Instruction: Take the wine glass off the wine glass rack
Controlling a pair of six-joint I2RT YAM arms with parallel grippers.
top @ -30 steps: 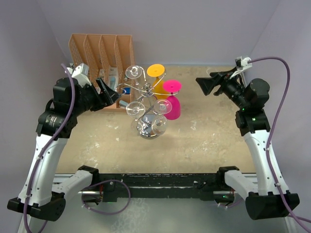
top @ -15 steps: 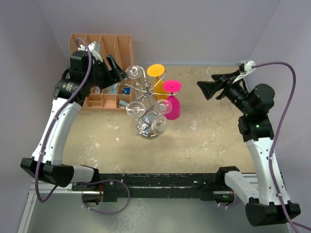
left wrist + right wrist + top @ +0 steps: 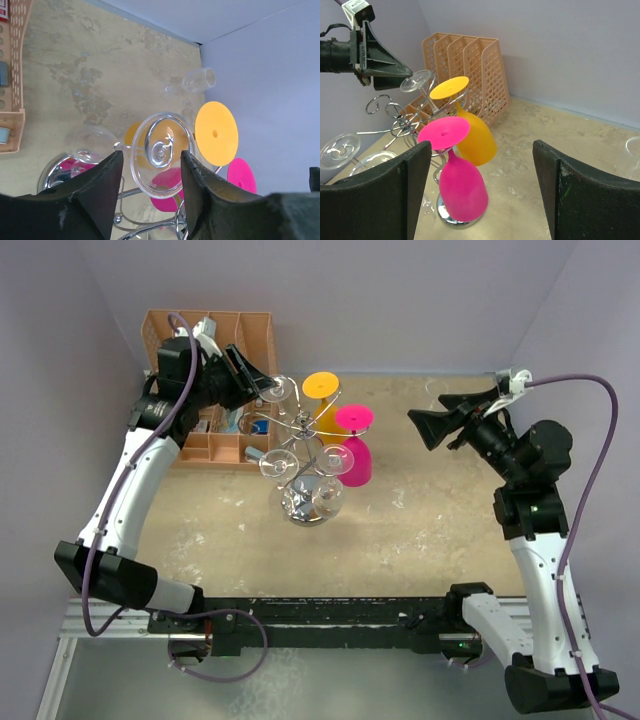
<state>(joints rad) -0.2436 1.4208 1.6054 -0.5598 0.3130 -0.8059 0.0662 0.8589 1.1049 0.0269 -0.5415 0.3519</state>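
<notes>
Top external: orange organizer [image 3: 250, 340] beside rack [image 3: 297, 435]

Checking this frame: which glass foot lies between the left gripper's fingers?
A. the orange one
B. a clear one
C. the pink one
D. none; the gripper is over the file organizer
B: in the left wrist view the round foot of the clear wine glass lies between the fingers of the left gripper, while the orange foot and the pink foot lie off to one side.

Robot lab; bare lilac walls [image 3: 400, 300], black mounting rail [image 3: 330, 612].
</notes>
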